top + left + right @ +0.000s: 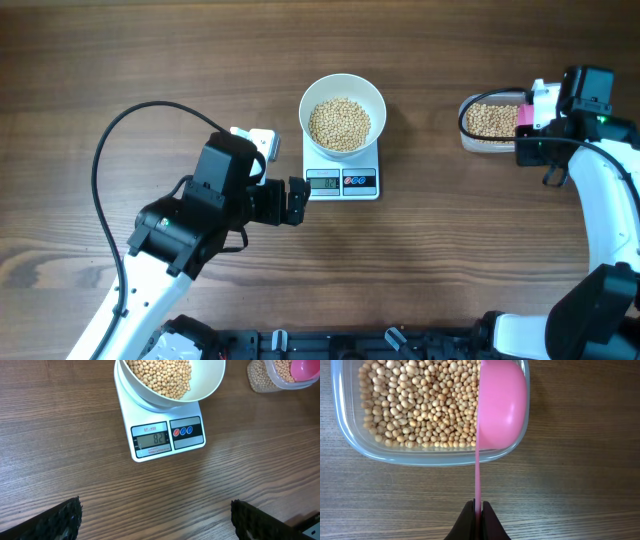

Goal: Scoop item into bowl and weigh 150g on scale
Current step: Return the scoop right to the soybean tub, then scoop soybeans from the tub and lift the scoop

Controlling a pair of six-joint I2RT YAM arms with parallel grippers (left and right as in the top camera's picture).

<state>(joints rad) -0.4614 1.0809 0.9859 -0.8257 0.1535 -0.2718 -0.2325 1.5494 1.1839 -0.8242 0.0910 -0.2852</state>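
Right now the right gripper [479,510] is pinched shut on the thin handle of the pink scoop [502,405]. The scoop's cup sits straight ahead of the fingertips, tipped on edge over the right end of the tub [350,445]. Loose beans [420,410] fill the tub ahead and to the left of that cup.

The left gripper [296,202] is spread wide and holds nothing. Just ahead of it lies the scale [167,435], its display on the near edge reading 82. The bowl [212,385] stands on the platform beyond, part full of beans. Going by that reading, more has to go in.

The beans look small, hard and round, so they should pour like grain, roll off a tilted cup and scatter if dropped. Fingers cannot take them directly, so the scoop has to carry them, cup level.

The handle is slim and smooth. A grip at its end, as here, may let a loaded cup twist. The bowl looks slick, and nudging it would upset the reading.
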